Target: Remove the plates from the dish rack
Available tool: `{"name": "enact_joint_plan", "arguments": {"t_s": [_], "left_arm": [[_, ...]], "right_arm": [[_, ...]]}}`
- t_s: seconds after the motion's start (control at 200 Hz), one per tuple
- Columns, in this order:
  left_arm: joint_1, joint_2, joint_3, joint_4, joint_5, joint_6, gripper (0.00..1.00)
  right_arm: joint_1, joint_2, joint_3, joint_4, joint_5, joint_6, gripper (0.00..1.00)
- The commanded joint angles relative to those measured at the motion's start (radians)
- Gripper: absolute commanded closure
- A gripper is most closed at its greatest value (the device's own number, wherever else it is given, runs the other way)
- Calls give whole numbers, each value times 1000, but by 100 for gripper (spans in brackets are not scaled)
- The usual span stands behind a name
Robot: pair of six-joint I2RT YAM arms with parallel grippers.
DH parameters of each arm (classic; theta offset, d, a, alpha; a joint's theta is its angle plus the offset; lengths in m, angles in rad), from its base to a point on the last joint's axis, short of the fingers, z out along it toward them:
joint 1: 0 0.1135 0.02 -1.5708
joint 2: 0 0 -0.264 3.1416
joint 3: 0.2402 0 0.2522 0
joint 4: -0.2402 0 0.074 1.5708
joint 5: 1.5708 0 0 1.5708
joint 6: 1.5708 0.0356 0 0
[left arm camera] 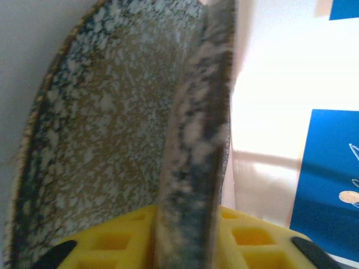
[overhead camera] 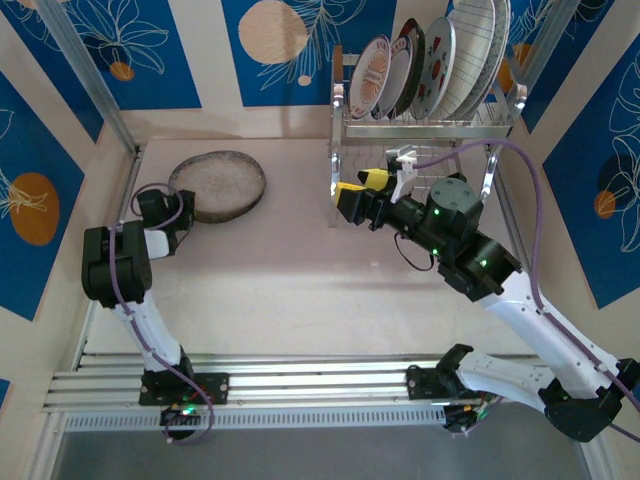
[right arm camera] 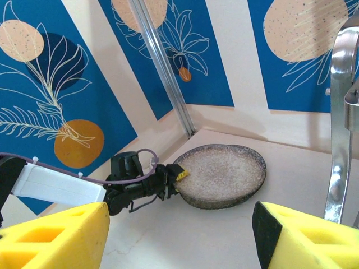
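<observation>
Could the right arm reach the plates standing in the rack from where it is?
Probably yes. The right hand is open and empty by the dish rack. Nothing covers the plates in the upper tier, though it would have to rise.

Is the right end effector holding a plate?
No, the jaws of the right end effector stand wide apart with nothing between them, and the speckled grey plate lies beyond on the table.
</observation>
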Motion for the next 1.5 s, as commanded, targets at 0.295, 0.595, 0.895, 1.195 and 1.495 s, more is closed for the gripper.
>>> {"name": "enact_joint_plan", "arguments": {"t_s": [0.295,0.595,0.895,1.195,1.495], "left_arm": [[11,-48,121,-165,70,89,52],[11,-63,216,-444,62,169,40],[11,-38,321,-694,32,232,36],[11,-21,412,-892,-18,287,30],[11,9,465,-978,-24,305,29]], "right_arm": [[-14,11,43,-19,-13,36,31],[-21,12,42,-28,-19,48,31],[-24,9,45,-39,-16,55,30],[-24,5,45,-47,-14,65,30],[-25,5,47,-53,-14,73,30]]}}
